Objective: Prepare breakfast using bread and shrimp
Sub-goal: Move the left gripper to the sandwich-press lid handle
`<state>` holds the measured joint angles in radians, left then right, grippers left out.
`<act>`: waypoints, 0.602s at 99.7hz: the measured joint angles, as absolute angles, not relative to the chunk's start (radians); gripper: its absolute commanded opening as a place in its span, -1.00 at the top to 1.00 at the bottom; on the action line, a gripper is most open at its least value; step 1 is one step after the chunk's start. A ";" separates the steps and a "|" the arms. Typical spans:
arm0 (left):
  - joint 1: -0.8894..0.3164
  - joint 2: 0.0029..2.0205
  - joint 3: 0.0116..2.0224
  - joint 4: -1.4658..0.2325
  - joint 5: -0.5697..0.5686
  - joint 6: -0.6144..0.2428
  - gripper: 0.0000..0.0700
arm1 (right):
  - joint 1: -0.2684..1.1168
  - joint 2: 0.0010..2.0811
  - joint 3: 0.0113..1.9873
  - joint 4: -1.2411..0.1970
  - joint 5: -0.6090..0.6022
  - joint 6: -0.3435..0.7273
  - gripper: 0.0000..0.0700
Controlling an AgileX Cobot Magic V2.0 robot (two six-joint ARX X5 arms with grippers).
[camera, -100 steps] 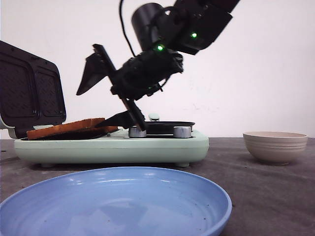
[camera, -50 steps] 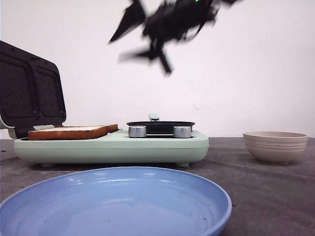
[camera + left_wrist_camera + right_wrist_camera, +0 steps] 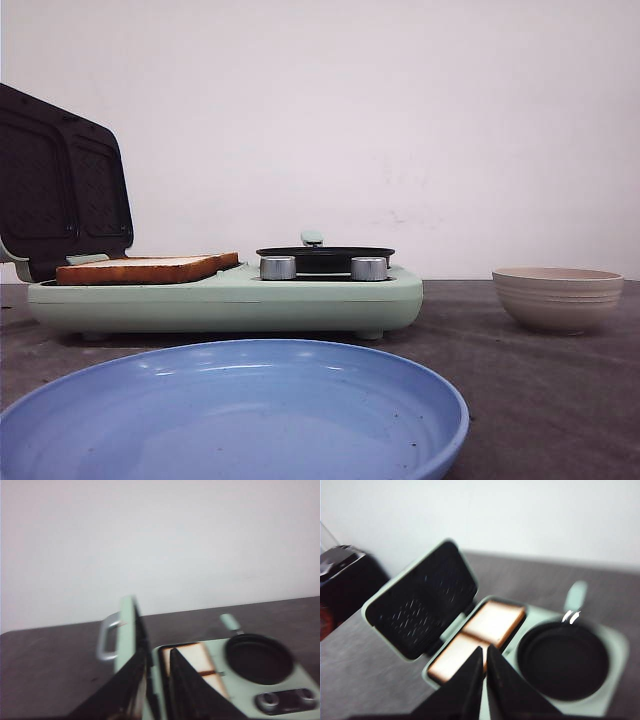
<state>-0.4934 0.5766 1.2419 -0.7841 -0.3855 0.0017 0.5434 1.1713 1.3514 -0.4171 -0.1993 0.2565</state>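
Bread (image 3: 479, 636), two slices side by side, lies on the lower grill plate of the mint-green breakfast maker (image 3: 230, 297), whose lid (image 3: 65, 185) stands open at the machine's end toward the table's left edge. In the front view the near slice (image 3: 145, 268) lies flat and level in its tray. By my reading, the bread step is done. No shrimp shows in any view; the small black frying pan (image 3: 563, 659) on the maker's other half looks empty, and the beige ribbed bowl (image 3: 558, 298) near the table's right edge hides its inside from the front camera. The blue plate (image 3: 230, 412) at the near edge holds nothing. So cooking the shrimp, closing the lid and plating appear left to do.

Compared with a second ago, the arm that reached down to the bread has gone from the front view, and the slice, then tilted up at one side, now lies flat.

Right jaws (image 3: 484, 680) are nearly closed, a narrow gap between them, holding nothing. Left jaws (image 3: 159, 680) stand a little apart, also empty. Both are out of the front view.
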 measured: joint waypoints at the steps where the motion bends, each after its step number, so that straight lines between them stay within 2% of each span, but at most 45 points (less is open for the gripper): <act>1: -0.493 0.572 1.234 -0.782 -0.395 0.002 0.99 | 0.543 1.156 1.345 -0.417 -0.195 0.249 0.99; 18: -0.493 0.529 1.122 -0.751 -0.458 0.001 0.99 | 0.545 0.906 1.192 -0.382 -0.158 0.140 0.99; 30: -0.485 0.532 1.046 -0.675 -0.561 -0.019 0.99 | 0.545 0.749 1.072 -0.386 -0.153 0.111 0.99; 41: -0.456 0.544 1.031 -0.514 -0.630 -0.029 0.99 | 0.543 0.640 0.989 -0.392 -0.153 0.111 0.99; 52: -0.409 0.553 1.031 -0.337 -0.643 -0.024 0.99 | 0.543 0.566 0.938 -0.393 -0.153 0.139 0.99; 60: -0.367 0.573 1.037 -0.270 -0.648 -0.022 0.99 | 0.543 0.538 0.927 -0.402 -0.154 0.161 0.99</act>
<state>-0.3672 0.5728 1.0374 -0.2703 -0.6483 -0.0216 0.5430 0.5377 0.9268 -0.4023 -0.1535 0.1608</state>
